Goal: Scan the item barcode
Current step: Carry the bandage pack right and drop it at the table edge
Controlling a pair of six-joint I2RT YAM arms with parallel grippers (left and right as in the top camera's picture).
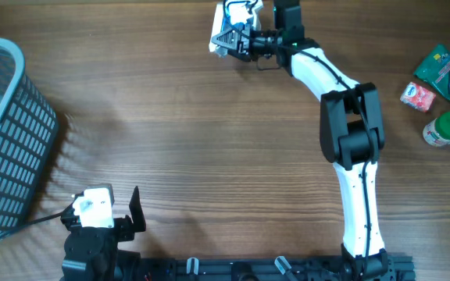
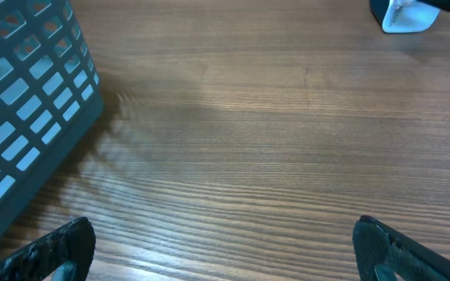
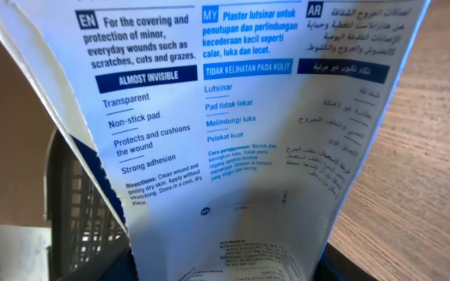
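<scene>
Wooden table (image 3: 432,195) behind – plaster pack (image 3: 225,140) reads "ALMOST INVISIBLE".

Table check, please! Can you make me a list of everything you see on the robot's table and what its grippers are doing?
Surface: wooden table, brown grain.
Job's things: plaster pack at the far edge; its printed back fills the right wrist view; no barcode or scanner seen.
Clutter: grey basket on the left; green packet, small red-and-white packet and green-capped bottle on the right.
Grippers: left gripper open and empty; right gripper part open around the plaster pack.
Cables: black cable beside the left arm.
Surroundings: nothing seen.
</scene>
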